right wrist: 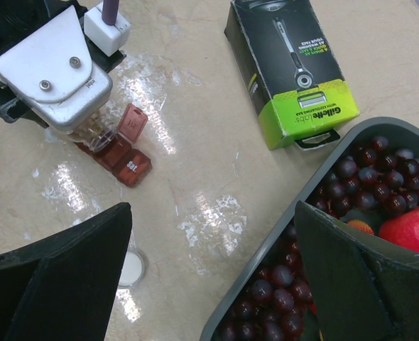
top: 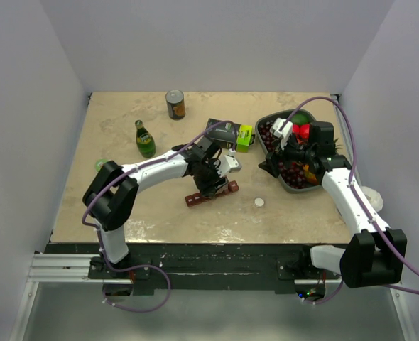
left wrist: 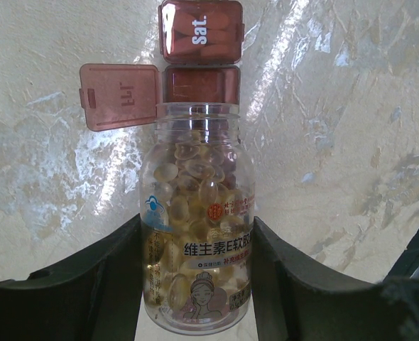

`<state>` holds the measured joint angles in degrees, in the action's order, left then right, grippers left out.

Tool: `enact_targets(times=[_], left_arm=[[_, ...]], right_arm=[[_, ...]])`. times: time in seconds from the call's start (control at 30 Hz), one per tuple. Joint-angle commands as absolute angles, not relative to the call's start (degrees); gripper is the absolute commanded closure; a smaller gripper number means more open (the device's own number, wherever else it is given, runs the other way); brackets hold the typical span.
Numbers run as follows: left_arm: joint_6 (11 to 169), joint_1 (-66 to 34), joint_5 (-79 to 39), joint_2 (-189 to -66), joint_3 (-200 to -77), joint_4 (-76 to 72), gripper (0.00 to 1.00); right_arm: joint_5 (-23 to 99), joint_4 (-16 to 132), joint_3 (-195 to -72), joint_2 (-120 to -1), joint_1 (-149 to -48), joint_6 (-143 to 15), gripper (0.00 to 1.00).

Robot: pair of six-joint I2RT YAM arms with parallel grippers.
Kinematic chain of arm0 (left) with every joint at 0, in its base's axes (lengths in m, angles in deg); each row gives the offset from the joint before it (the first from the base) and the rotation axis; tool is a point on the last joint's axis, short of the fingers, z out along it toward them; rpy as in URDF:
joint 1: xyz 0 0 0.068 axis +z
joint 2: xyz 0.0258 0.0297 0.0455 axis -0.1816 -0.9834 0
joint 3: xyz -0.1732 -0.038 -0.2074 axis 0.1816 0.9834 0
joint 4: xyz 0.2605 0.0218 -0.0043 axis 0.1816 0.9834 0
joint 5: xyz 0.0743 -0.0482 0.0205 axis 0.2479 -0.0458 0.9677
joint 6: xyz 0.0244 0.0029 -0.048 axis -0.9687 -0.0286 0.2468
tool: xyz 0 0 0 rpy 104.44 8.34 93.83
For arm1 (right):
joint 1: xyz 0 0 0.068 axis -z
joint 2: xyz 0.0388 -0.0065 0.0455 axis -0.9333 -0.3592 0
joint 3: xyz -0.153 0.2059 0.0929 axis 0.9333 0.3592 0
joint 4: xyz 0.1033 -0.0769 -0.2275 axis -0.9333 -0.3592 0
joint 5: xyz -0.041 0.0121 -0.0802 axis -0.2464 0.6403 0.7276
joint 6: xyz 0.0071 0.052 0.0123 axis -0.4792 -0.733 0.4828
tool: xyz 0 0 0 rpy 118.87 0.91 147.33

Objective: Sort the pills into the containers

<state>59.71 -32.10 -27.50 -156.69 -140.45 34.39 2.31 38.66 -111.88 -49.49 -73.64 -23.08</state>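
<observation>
Left pincer [left wrist: 195, 241] clamped on pill bottle [left wrist: 195, 185], mouth at the container strip [top: 195, 199]; right pincer [right wrist: 213, 234] spread wide, holding nothing.
Desk [top: 137, 218] carries it all. Grey tray [right wrist: 394, 122] of fruit sits right, with the right pincer over its left rim and the black-and-green box [right wrist: 295, 64] just beside it. Strip lies mid-desk, long axis diagonal in the top view, near-left to far-right. Bottle axis lines up with it, mouth pointing at the far-right end. Fri lid [left wrist: 117, 96] is flipped open sideways, Sat. cell [left wrist: 201, 32] beyond it closed. Can't tell if mouth touches. White disc [top: 259, 202] lies near the strip, to its right. Capsules [left wrist: 195, 160] fill the bottle.
</observation>
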Motion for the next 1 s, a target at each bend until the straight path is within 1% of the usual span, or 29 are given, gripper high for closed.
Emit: enact_targets(times=[0.0, 0.97], left_arm=[[59.9, -32.6, -26.4, -157.0, -143.2, 35.7, 1.0], [59.4, -34.3, -22.9, -158.2, -146.0, 39.4, 1.0]], right_arm=[[2.6, 38.8, -113.7, -49.3, -73.3, -22.2, 0.01], [2.7, 38.8, -113.7, -49.3, -73.3, -22.1, 0.01]])
